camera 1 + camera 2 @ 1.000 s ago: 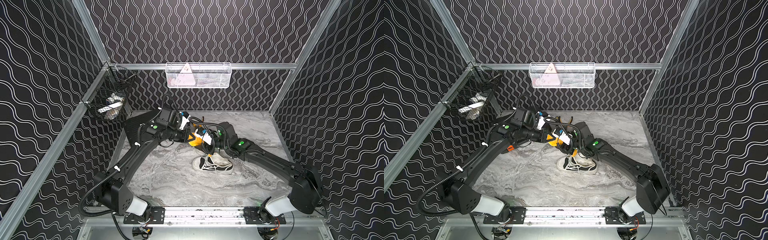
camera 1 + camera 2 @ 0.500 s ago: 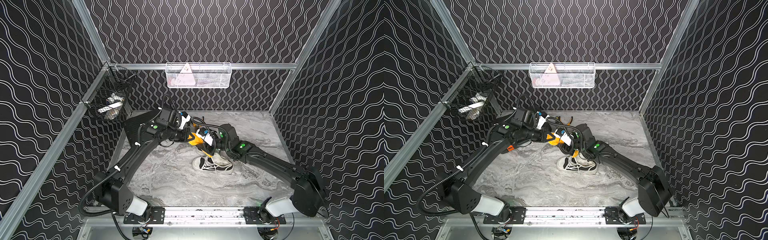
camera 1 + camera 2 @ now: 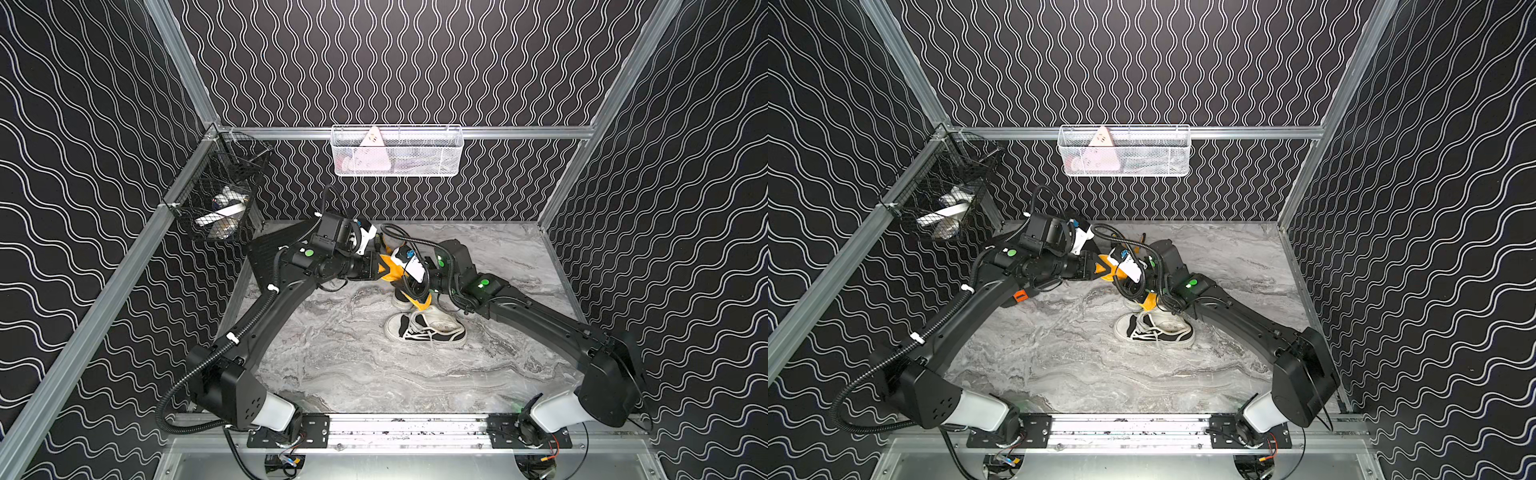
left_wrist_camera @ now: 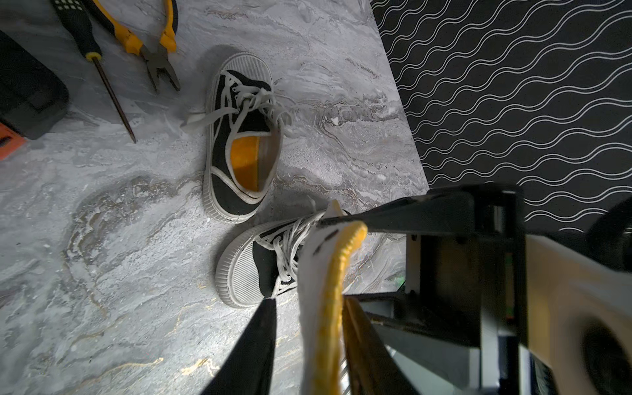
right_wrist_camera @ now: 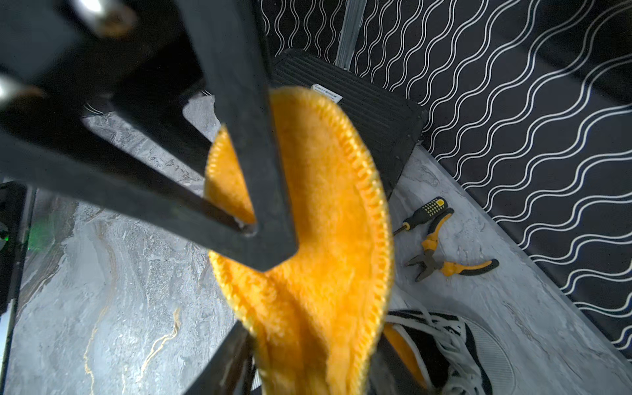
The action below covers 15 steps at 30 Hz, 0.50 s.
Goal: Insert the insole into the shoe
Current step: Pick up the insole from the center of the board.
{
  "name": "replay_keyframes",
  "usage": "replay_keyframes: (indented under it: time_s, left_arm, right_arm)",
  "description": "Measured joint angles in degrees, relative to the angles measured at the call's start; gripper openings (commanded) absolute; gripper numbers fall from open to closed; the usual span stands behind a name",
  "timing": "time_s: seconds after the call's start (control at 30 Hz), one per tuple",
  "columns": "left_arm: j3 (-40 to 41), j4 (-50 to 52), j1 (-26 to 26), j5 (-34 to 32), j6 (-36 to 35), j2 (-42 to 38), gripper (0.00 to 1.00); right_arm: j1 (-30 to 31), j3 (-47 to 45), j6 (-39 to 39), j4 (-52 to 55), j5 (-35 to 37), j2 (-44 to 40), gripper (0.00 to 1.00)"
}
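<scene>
Well above the desk [image 3: 332, 365], the orange insole [image 5: 325, 205] hangs between the two grippers. The right gripper [image 5: 254, 232] is clamped around its middle, a finger on each side edge. Further along, the left gripper [image 4: 307, 302] stands partly open around it: one finger lies against the insole, the other is apart from its white underside. Below lies the laced black shoe [image 4: 253, 266], just beside a second shoe [image 4: 239, 136] whose inside shows orange.
</scene>
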State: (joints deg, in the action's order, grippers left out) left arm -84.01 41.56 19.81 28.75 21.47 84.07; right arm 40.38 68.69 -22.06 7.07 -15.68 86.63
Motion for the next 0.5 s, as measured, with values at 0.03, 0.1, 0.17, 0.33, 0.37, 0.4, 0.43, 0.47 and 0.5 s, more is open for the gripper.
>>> replay_keyframes:
  time_s: [0.03, 0.1, 0.17, 0.33, 0.37, 0.4, 0.43, 0.47, 0.5]
  left_arm:
    - [-0.3, 0.0, 0.0, -0.6, 0.0, -0.2, 0.46]
    - [-0.7, 0.1, 0.0, -3.1, 0.5, -0.6, 0.47]
    - [-0.7, 0.3, 0.0, -6.6, 0.9, -1.8, 0.48]
    - [-0.2, 0.6, 1.2, -13.2, 0.9, -4.5, 0.50]
    - [0.5, 0.6, 3.0, -14.8, 0.9, -4.4, 0.51]
    - [1.3, 0.7, 6.0, -16.7, 1.0, -4.1, 0.52]
    - [2.1, 0.9, 9.4, -18.1, 1.2, -3.5, 0.52]
    - [2.9, 0.9, 12.7, -19.2, 1.8, -2.8, 0.53]
    - [3.8, 0.8, 16.2, -21.4, 2.8, -1.9, 0.53]
  right_arm:
    - [-0.3, 0.2, 0.1, 0.5, 0.2, 0.2, 0.47]
    - [-1.0, 0.5, 0.5, 1.6, 0.3, 0.4, 0.47]
    - [-1.9, 1.5, 0.6, 3.5, 0.4, 0.9, 0.47]
    - [-5.4, 6.5, 1.5, 11.9, 3.3, 2.3, 0.48]
    - [-6.1, 6.9, 1.6, 13.2, 3.8, 2.2, 0.48]
    - [-7.1, 7.1, 1.9, 14.9, 4.6, 1.8, 0.48]
    - [-8.1, 7.0, 2.2, 16.7, 5.3, 1.2, 0.48]
    - [-8.9, 6.9, 2.5, 18.0, 5.7, 0.6, 0.48]
    - [-10.2, 6.4, 3.5, 19.6, 6.1, -0.6, 0.49]
